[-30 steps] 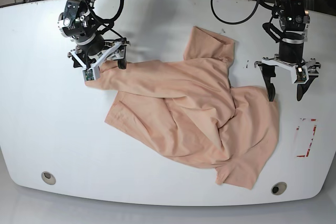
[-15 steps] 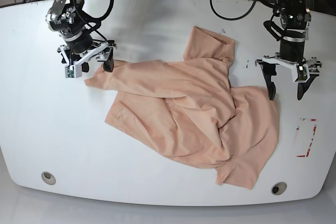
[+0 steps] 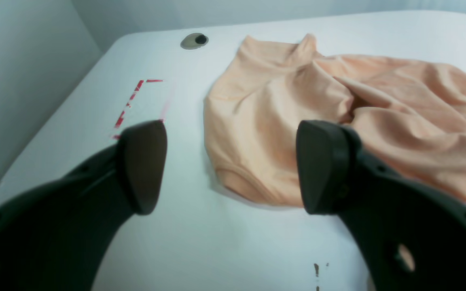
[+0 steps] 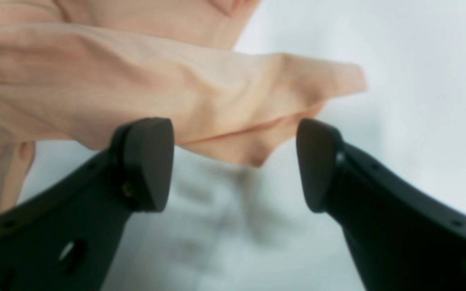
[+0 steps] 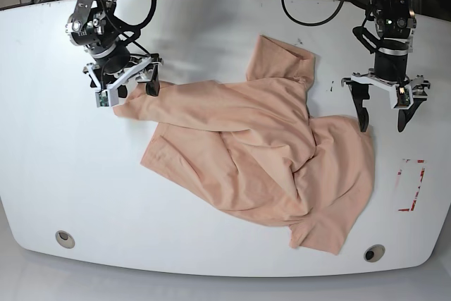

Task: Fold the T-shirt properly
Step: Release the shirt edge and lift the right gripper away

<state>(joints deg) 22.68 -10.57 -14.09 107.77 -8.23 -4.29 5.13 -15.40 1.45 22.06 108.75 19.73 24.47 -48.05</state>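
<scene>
Tabletop: white, with rounded corners; wide bare surface lies along the far edge and on the side of my right hand, less beyond my left hand.
T-shirt: one, peach, spread crumpled across the middle of the tabletop, reaching near the front edge; no print shows on the visible side.
T-shirt shape: creased and overlapped, one pointed corner drawn out toward my right hand, one sleeve lying toward the far edge.
My right hand: fingers apart, empty, straddling the drawn-out corner from above; the wrist view shows cloth between and beyond the fingertips, untouched.
My left hand: fingers apart, empty, at the shirt's edge nearest it, one fingertip over the cloth, the other over bare tabletop.
Red tape marks: one broken outline, beside the shirt on my left hand's side.
Round holes: two, near the front corners.
</scene>
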